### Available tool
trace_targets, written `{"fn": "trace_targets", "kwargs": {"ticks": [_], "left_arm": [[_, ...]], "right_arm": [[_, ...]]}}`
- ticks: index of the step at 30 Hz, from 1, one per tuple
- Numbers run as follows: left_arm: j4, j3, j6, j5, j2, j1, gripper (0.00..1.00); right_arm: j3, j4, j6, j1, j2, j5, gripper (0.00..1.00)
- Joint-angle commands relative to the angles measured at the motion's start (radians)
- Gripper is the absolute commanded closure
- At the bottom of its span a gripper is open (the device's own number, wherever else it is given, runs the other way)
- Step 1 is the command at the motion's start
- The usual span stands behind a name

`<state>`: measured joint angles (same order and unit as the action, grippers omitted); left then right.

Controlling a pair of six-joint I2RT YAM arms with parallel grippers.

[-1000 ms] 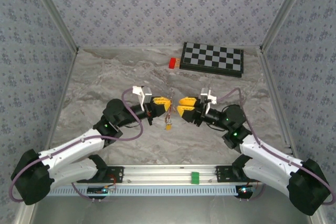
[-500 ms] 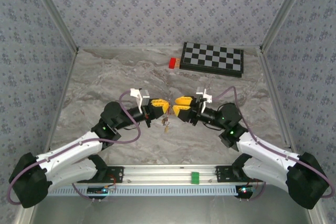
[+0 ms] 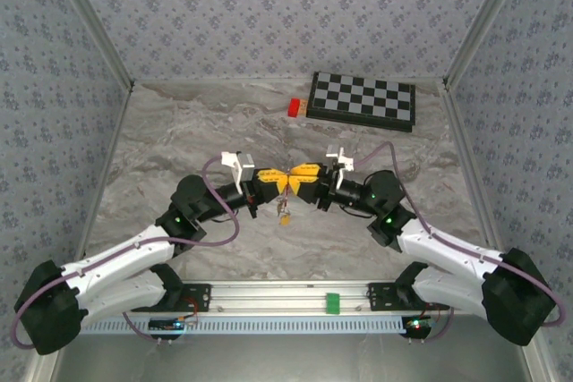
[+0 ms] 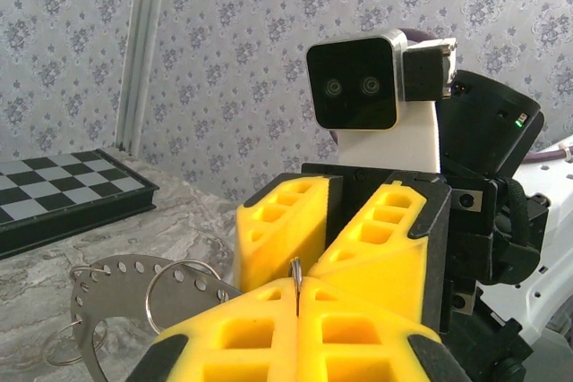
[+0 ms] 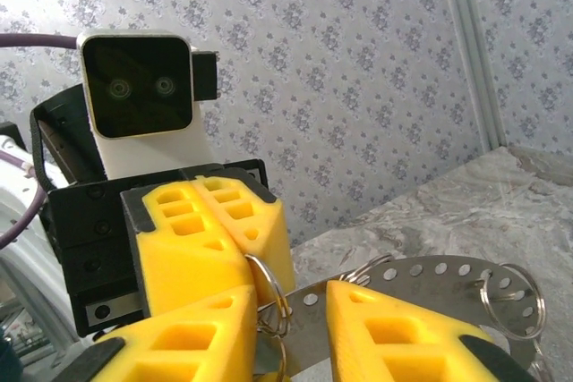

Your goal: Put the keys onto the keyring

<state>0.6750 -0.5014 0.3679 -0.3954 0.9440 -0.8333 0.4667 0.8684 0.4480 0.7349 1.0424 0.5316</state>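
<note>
Legible text, labels, brands, numbers, signs: none. No lettering or figure can be made out on any surface in the three views.

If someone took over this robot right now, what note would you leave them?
Left gripper: shut on the keyring, a perforated metal plate carrying split rings.
Right gripper: open, fingers at the left gripper's tips.
Keys: dangling below the two grippers, over the table.
Done: keyring held up off the table.
Left: too small to tell which keys are threaded; check, then thread the rest.
</note>
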Motion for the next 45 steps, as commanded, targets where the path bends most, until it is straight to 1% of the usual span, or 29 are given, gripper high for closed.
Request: {"fn": "trace_targets", "kwargs": {"ticks": [1,2,3,6,8,9,11,15,19,20,21,22,26,29,33,38,41,45], "left_arm": [[0.060,-0.012,-0.001,-0.004,-0.014,-0.013,1.00],[0.063,-0.012,-0.001,-0.003,-0.012,-0.012,1.00],[0.064,-0.012,-0.001,-0.003,-0.010,-0.013,1.00],[0.069,-0.012,-0.001,-0.002,-0.009,-0.013,1.00],[0.070,-0.012,-0.003,-0.001,-0.009,-0.014,1.00],[0.071,-0.012,-0.003,-0.001,-0.008,-0.014,1.00],[0.071,-0.012,-0.003,0.001,-0.009,-0.014,1.00],[0.060,-0.009,-0.007,0.005,-0.013,-0.014,1.00],[-0.009,-0.019,-0.022,0.018,-0.026,-0.012,1.00],[-0.032,-0.024,-0.028,0.018,-0.030,-0.011,0.98],[-0.053,-0.027,-0.034,0.018,-0.036,-0.010,0.91],[-0.066,-0.029,-0.039,0.017,-0.041,-0.008,0.87],[-0.140,-0.038,-0.065,-0.014,-0.061,0.009,0.79],[-0.212,-0.054,-0.089,-0.032,-0.065,0.027,0.78],[-0.265,-0.057,-0.114,-0.069,-0.071,0.049,0.77],[-0.337,-0.068,-0.163,-0.086,-0.078,0.053,0.76],[-0.360,-0.068,-0.183,-0.097,-0.083,0.054,0.76],[-0.381,-0.069,-0.198,-0.102,-0.098,0.057,0.76]], "right_arm": [[0.035,0.037,0.007,0.009,0.015,0.042,0.79],[0.037,0.038,0.007,0.010,0.019,0.047,0.83],[0.038,0.037,0.009,0.010,0.021,0.048,0.84],[0.034,0.040,0.011,0.012,0.026,0.048,0.83],[0.033,0.042,0.012,0.011,0.031,0.054,0.84],[0.031,0.045,0.012,0.011,0.034,0.059,0.88],[0.029,0.052,0.016,0.011,0.039,0.068,1.00],[0.029,0.037,0.006,0.007,0.031,0.073,1.00],[0.039,-0.048,-0.030,-0.008,0.001,0.071,1.00],[0.041,-0.074,-0.040,-0.014,-0.010,0.071,1.00],[0.046,-0.108,-0.054,-0.020,-0.019,0.073,1.00],[0.053,-0.144,-0.065,-0.027,-0.027,0.078,1.00],[0.095,-0.324,-0.134,-0.058,-0.061,0.098,1.00],[0.131,-0.450,-0.186,-0.074,-0.077,0.128,1.00],[0.234,-0.722,-0.325,-0.077,-0.075,0.138,1.00],[0.361,-0.992,-0.475,-0.079,-0.035,0.174,1.00],[0.422,-1.094,-0.540,-0.078,0.001,0.205,1.00],[0.475,-1.179,-0.593,-0.077,0.049,0.246,1.00]]}}
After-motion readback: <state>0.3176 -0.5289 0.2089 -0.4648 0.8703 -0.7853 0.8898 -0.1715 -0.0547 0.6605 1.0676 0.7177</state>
